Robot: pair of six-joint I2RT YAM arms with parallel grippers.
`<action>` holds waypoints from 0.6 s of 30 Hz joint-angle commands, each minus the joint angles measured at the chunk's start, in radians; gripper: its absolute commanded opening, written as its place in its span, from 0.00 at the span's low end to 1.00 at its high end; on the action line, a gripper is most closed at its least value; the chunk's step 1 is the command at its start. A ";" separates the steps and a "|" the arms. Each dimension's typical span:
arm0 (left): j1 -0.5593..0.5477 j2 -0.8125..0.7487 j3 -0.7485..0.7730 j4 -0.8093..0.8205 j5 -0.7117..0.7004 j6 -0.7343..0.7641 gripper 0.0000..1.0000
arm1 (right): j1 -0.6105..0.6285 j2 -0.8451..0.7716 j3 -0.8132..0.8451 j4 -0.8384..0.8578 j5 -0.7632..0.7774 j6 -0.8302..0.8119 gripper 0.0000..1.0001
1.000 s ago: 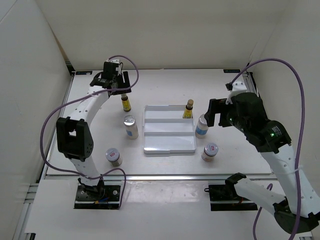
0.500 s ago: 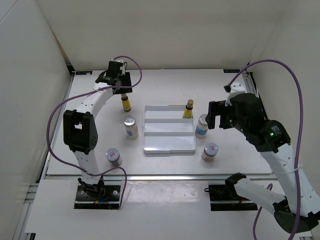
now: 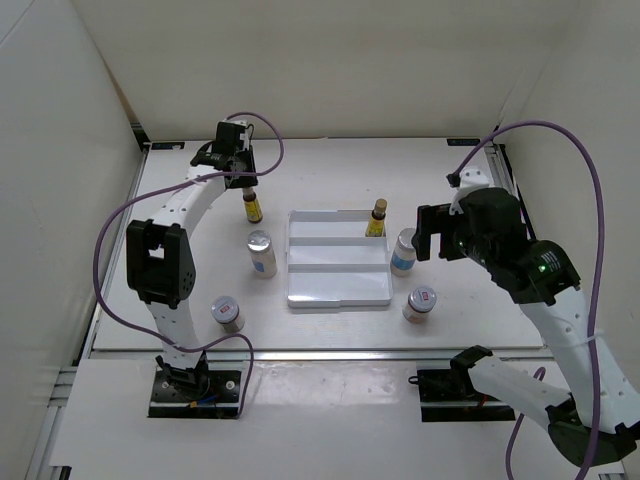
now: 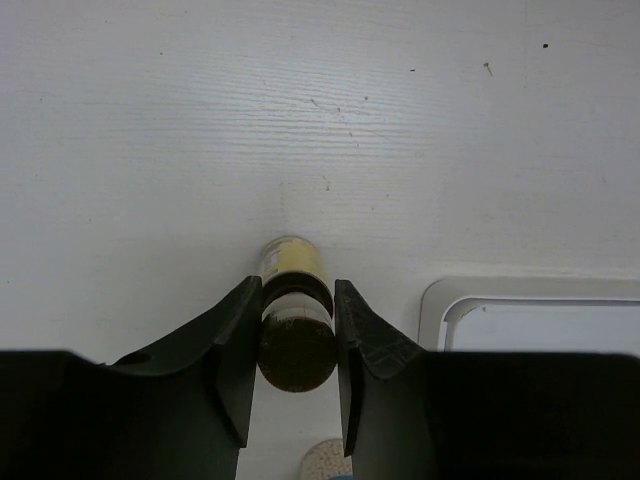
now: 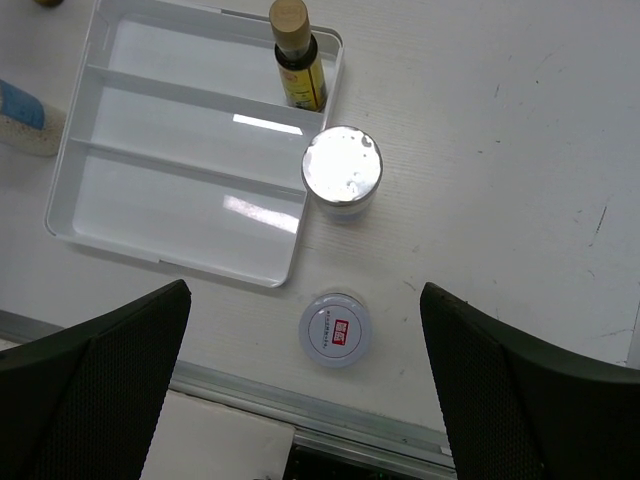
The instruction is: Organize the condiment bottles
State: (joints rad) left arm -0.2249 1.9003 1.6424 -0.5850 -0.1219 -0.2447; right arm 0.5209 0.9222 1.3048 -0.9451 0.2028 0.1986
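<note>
Clamping a slim brown bottle [image 4: 295,325] from both sides, the left jaws press against its cap. Only the left wrist view shows this contact; in the top view the wrist covers it. That bottle stands on the bench [image 4: 300,100], near the far left corner of the white tray [image 5: 180,190]. The right jaws stand wide apart, holding nothing, above 1 silver-lidded cylinder [image 5: 342,170] and 1 red-marked jar [image 5: 335,328] beside the tray's right edge. A 2nd brown bottle [image 5: 296,60] stands in the tray's far right corner.
</note>
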 commanded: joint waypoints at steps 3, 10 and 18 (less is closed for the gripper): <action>-0.005 -0.078 0.054 -0.047 -0.019 -0.013 0.11 | -0.007 -0.020 -0.010 -0.029 0.010 -0.013 0.99; -0.005 -0.127 0.177 -0.128 -0.079 -0.033 0.11 | -0.007 -0.029 -0.019 -0.047 0.020 -0.022 0.99; -0.054 -0.231 0.255 -0.147 -0.097 -0.042 0.11 | -0.007 -0.039 -0.030 -0.047 0.010 -0.022 0.99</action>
State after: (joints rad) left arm -0.2405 1.7878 1.8229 -0.7448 -0.1993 -0.2722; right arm 0.5175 0.8955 1.2778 -0.9977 0.2073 0.1898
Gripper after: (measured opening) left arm 0.422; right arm 0.989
